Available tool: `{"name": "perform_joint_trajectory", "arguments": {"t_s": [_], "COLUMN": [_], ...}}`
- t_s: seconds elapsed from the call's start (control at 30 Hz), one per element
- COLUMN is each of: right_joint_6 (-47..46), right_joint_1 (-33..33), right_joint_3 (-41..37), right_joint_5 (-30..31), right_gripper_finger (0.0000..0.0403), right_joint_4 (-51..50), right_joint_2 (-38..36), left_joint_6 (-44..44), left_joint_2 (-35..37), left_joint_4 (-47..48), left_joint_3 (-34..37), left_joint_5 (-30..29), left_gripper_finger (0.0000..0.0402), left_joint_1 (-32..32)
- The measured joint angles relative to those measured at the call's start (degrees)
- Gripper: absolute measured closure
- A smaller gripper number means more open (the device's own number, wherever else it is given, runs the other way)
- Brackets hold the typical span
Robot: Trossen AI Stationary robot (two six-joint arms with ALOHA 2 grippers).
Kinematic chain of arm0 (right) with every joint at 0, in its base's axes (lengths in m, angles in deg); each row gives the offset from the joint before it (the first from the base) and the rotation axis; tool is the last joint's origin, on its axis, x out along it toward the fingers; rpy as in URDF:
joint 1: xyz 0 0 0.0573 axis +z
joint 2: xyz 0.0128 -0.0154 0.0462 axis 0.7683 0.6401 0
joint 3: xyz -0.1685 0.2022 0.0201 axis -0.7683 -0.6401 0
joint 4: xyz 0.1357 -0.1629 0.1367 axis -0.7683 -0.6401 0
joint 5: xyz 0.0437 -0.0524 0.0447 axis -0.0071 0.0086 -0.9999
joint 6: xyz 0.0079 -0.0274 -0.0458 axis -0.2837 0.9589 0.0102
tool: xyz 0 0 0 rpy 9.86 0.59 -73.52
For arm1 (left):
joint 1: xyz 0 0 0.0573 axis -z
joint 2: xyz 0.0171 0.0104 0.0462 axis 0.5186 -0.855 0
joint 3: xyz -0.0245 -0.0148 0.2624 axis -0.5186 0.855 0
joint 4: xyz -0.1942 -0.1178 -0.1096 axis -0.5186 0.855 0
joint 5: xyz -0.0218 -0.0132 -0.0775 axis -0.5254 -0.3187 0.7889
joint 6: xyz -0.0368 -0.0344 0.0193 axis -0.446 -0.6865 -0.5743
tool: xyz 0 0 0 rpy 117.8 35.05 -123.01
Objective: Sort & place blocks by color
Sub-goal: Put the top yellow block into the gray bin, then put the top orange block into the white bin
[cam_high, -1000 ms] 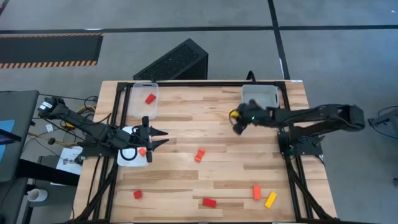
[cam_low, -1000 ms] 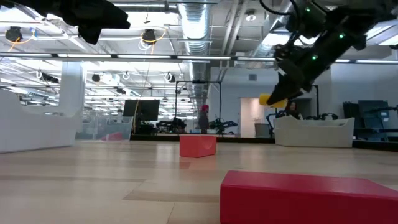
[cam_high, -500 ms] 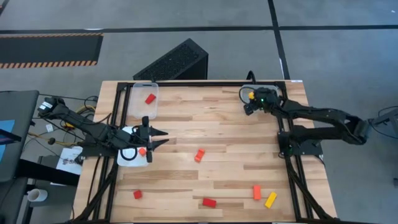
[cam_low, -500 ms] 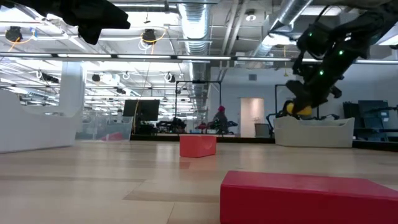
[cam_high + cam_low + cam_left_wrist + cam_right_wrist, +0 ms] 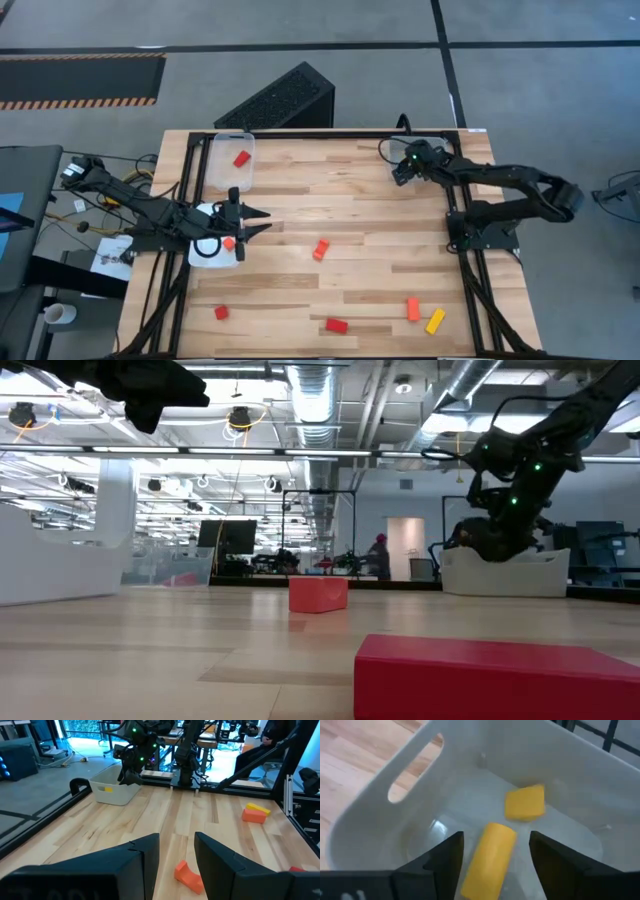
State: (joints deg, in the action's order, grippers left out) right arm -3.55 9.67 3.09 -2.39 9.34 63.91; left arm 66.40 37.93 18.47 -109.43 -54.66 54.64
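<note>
High view: the right pincer [image 5: 400, 172] now hangs over the clear tray [image 5: 436, 146] at the tabletop's [image 5: 340, 215] one o'clock corner, having swung there from nearer the middle over the last second; the yellow block it carried a moment ago no longer shows at its tip. The left pincer [image 5: 258, 222] waits at nine o'clock beside an orange block [image 5: 229, 243]. Loose pieces remain: an orange block [image 5: 321, 249] at centre, a red cube [image 5: 221, 313] at seven o'clock, a red bar [image 5: 336, 325] at six o'clock, an orange and a yellow bar [image 5: 435, 321] at five o'clock; a red block [image 5: 241, 158] lies in the eleven o'clock tray. Low view: the right arm sits low over the white tray [image 5: 505, 572], nothing yellow at its tip. Left wrist view: left fingers [image 5: 220, 857] parted, empty. Right wrist view: fingers [image 5: 554, 851] spread wide, gripping nothing; a yellow bar [image 5: 489, 852] and a yellow cube [image 5: 524, 802] rest on the tray floor [image 5: 555, 837]. Judgement: yellow delivery made; one yellow piece likely left.
</note>
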Motion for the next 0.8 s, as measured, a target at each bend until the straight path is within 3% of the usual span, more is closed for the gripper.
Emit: {"name": "perform_joint_trajectory", "arguments": {"t_s": [0.4,0.8], "right_joint_6": [2.4,2.9], "right_joint_1": [5.6,26.4], "right_joint_3": [0.0,0.1], "right_joint_5": [-4.6,-12.1], "right_gripper_finger": [0.0143,0.0143], "right_joint_4": [0.0,0.2], "right_joint_2": [-7.6,-16.5], "left_joint_6": [1.1,-0.3], "left_joint_2": [0.0,-0.3], "left_joint_4": [0.0,-0.1], "left_joint_3": [0.0,0.0], "left_joint_5": [-1.5,2.4], "left_gripper_finger": [0.029,0.029], "left_joint_1": [-0.1,-0.6]}}
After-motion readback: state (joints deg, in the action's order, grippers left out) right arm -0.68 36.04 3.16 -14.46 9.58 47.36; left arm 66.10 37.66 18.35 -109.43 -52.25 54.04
